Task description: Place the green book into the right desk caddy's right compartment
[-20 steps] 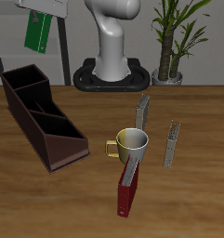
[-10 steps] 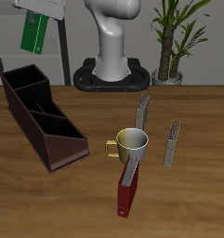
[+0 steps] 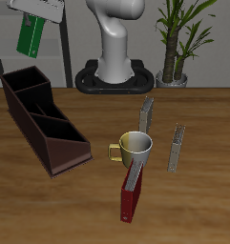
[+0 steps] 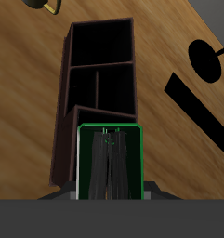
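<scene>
My gripper (image 3: 42,8) is clamped on the green book (image 3: 32,36), holding it high above the right desk caddy (image 3: 42,122).

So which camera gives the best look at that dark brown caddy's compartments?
The wrist view: it looks straight down into the right desk caddy, showing its dividers, with the green book held above. The exterior view shows the caddy whole but slanted.
</scene>
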Tool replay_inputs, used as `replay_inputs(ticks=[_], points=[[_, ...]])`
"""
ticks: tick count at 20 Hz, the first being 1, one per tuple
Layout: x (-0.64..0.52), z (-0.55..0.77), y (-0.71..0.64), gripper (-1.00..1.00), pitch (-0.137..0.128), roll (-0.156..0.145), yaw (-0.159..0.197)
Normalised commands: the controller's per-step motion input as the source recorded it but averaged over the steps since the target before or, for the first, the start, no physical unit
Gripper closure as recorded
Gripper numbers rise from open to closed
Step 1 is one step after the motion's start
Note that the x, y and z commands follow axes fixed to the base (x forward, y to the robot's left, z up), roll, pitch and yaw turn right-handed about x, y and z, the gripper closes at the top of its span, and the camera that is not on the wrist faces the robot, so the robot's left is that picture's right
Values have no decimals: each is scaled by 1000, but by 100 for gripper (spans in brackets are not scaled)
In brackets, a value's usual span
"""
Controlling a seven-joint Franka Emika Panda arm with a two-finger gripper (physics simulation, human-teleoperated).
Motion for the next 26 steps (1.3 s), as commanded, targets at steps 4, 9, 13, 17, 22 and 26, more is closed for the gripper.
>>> replay_inputs(ticks=[4,9,13,17,22,26], points=[[134,-92,-45,100,11,7,-6],[146,10,-81,100,-10,-7,-5],[156,13,-52,100,8,-8,-11],[78,-35,34,100,9,5,-19],[138,-132,49,100,28,27,-19],[166,-185,56,100,39,25,4]])
